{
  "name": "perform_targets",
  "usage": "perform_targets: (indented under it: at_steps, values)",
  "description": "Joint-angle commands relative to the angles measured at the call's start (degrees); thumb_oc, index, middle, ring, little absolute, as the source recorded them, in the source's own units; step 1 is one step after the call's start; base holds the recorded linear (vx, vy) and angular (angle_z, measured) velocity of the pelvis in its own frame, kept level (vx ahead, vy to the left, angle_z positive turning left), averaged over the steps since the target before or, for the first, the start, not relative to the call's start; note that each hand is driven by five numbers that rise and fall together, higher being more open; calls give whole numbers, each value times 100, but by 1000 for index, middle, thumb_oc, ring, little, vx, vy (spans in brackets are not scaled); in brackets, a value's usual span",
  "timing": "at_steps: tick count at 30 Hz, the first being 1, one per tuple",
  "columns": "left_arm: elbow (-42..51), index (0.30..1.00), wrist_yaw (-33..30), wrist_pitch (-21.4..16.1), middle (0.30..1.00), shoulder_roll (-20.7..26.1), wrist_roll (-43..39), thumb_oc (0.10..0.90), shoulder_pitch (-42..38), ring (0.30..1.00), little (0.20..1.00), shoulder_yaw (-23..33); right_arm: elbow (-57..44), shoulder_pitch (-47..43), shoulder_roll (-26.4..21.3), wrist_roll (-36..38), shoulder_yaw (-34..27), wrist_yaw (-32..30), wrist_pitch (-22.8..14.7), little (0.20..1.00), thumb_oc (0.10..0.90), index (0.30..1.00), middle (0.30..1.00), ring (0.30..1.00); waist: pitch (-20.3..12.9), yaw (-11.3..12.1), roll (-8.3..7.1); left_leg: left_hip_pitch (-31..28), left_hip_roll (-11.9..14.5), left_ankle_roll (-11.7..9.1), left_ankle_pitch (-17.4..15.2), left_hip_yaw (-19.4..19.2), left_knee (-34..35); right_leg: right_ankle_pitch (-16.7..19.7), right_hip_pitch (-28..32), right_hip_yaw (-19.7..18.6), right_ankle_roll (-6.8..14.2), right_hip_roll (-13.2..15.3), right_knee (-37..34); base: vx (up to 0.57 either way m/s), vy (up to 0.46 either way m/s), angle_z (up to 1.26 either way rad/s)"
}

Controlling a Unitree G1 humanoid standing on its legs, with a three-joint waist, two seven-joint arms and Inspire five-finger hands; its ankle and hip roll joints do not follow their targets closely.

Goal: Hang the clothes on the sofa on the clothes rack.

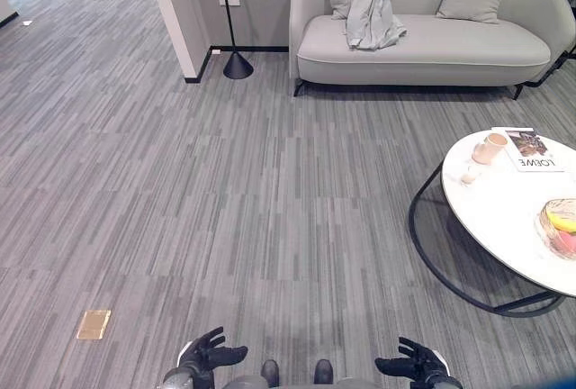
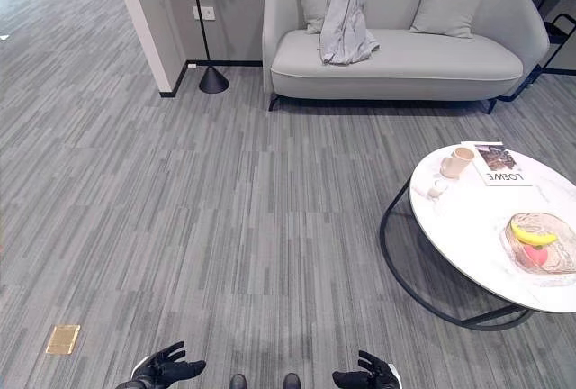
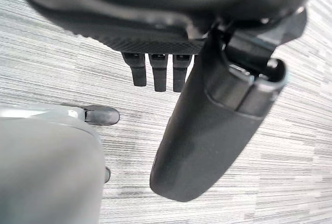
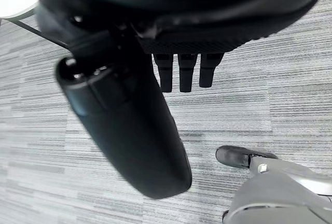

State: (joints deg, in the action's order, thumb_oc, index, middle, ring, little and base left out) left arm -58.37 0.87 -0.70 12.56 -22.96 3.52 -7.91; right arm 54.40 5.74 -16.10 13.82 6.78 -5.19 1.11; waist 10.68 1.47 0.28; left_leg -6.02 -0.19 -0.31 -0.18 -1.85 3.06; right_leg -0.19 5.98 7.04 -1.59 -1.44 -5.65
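Observation:
A pale grey garment hangs over the backrest of the light grey sofa and spills onto its seat, far across the room. My left hand hovers high over the carpet at the near edge, its fingers relaxed and holding nothing. My right hand mirrors it on the other side, also open and empty. In the wrist views, the left hand's fingers and the right hand's fingers hang straight above bare carpet. A thin black pole on a cone base stands left of the sofa.
A round white coffee table on a black ring frame stands at the right, carrying a cup, a magazine and a glass fruit bowl. A wall corner juts out at back left. A brass floor plate lies near left.

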Motion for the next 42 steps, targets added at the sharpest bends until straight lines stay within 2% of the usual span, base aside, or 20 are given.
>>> perform_targets:
  at_steps: [1,5,6,9,12,14,17,18,19,24,25,26,28,29,30,33,34,38,40,42]
  values:
    - [60,900,-4,-148,900,292,-219,800,-420,900,900,175,-596,-161,-323,112,7,-23,-181,900,800,900,900,900,309,35,-309,398,520,-220,-584,506,-1425,-678,499,-258,75,310,65,4,-154,-2]
    - [66,900,-45,-107,900,318,-288,800,-500,900,900,166,-795,-259,-403,166,37,-121,-178,900,800,900,900,900,591,140,-362,1625,183,58,-129,1086,-3170,-842,514,-309,-151,214,232,62,-116,-1]
    - [9,900,-93,-118,900,279,-411,800,-593,900,900,200,-817,-367,-418,247,40,-158,-168,900,800,900,900,900,608,254,-402,2054,-264,105,-490,1079,-2789,-934,612,-379,-93,227,191,266,1,-4]
    - [25,900,-72,-145,900,209,-400,800,-549,900,900,177,-905,-484,-440,249,135,-197,-207,900,800,900,900,900,470,427,-363,2398,-394,47,-110,784,-1109,-1070,805,-499,-6,107,65,328,63,-5]
    - [142,900,-58,-171,900,208,-366,800,-470,900,900,153,-941,-601,-466,236,189,-265,-241,900,800,900,900,900,432,641,-339,2659,-561,29,165,604,-4,-1296,1036,-712,15,75,65,397,102,-28]
    - [-68,900,-25,-183,900,271,-375,800,-296,900,900,360,-951,-719,-376,143,276,-186,-237,900,800,900,900,900,233,872,-412,2677,-662,68,323,541,194,-1421,1380,-1101,125,91,65,726,249,-74]
    - [-234,900,-24,-194,900,286,-346,800,-200,900,900,428,-966,-628,-292,0,317,-93,-222,900,800,900,900,900,23,937,-519,2491,-744,182,812,732,194,-1318,1429,-1168,253,259,221,507,204,-105]
    - [-325,900,-15,-196,900,323,-265,800,-102,900,900,517,-903,-571,-241,-136,355,19,-188,900,800,900,900,900,-101,1021,-688,2179,-845,268,888,834,193,-803,1318,-1205,520,516,762,780,296,-86]
    - [-333,900,5,-182,900,349,-210,800,-50,900,900,546,-841,-555,-234,-202,346,64,-164,900,800,900,900,900,-119,1064,-730,2021,-856,315,813,803,177,-410,1237,-1154,696,647,1233,557,198,-73]
    - [-333,900,5,-182,900,347,-210,800,-50,900,900,545,-841,-555,-236,-202,345,64,-164,900,800,900,900,900,-130,1071,-716,2031,-837,312,819,802,181,-398,1220,-1166,694,632,1232,181,126,-21]
    - [-175,900,-26,-146,900,426,-165,800,-38,900,900,509,-660,-581,-311,-261,165,29,-121,900,800,900,900,900,173,837,-333,808,-748,720,159,841,156,1603,-49,-324,831,1403,4564,891,682,29]
    - [-134,900,-38,-151,900,442,-158,800,-60,900,900,498,-649,-551,-294,-282,124,24,-114,900,800,900,900,900,251,730,-214,604,-666,783,54,874,180,1421,-443,-120,814,1576,5031,1072,740,12]
    - [4,900,-66,-167,900,444,-252,800,-133,900,900,496,-607,-504,-322,-310,99,42,-100,900,800,900,900,900,340,534,-9,224,-446,737,-234,946,176,401,-1110,333,482,1595,4510,554,102,-26]
    - [127,900,-85,-188,900,465,-352,800,-170,900,900,556,-501,-520,-333,-304,112,69,-63,900,800,900,900,900,385,452,67,-38,-318,659,-427,982,189,35,-1366,562,497,1452,3582,444,-35,-26]
    - [128,900,-85,-187,900,465,-352,800,-169,900,900,557,-499,-521,-334,-304,114,69,-64,900,800,900,900,900,396,451,78,-55,-305,655,-434,983,191,38,-1341,570,491,1438,3565,459,-87,11]
    - [128,900,-71,-231,900,490,-357,800,-177,900,900,603,-328,-602,-345,-345,165,96,-36,900,800,900,900,900,445,332,-47,-598,-271,419,-901,1029,194,360,-1500,916,777,1054,1034,584,-143,49]
    - [64,900,-79,-270,900,488,-333,800,-207,900,900,704,-124,-614,-305,-356,182,99,-19,900,800,900,900,900,448,249,-171,-930,-293,335,-1155,1111,194,705,-1854,973,1033,821,65,837,-143,34]
    - [-37,900,-4,-289,900,473,-219,800,-203,900,900,717,185,-647,-282,-466,235,149,1,900,800,900,900,900,352,233,-138,-1339,-78,176,-1520,1138,194,660,-2210,1218,1143,606,65,571,-82,54]
    - [-104,900,41,-261,900,492,-113,800,-135,900,900,661,293,-562,-302,-488,239,157,2,900,800,900,900,900,180,173,-168,-1505,118,76,-1333,1212,194,892,-2007,1313,952,513,65,730,-184,20]
    - [-187,900,86,-226,900,472,-44,800,-103,900,900,560,337,-462,-336,-430,181,129,-5,900,800,900,900,900,64,36,-102,-1411,479,-90,-1010,1175,-591,957,-1676,1081,794,340,65,864,-309,40]
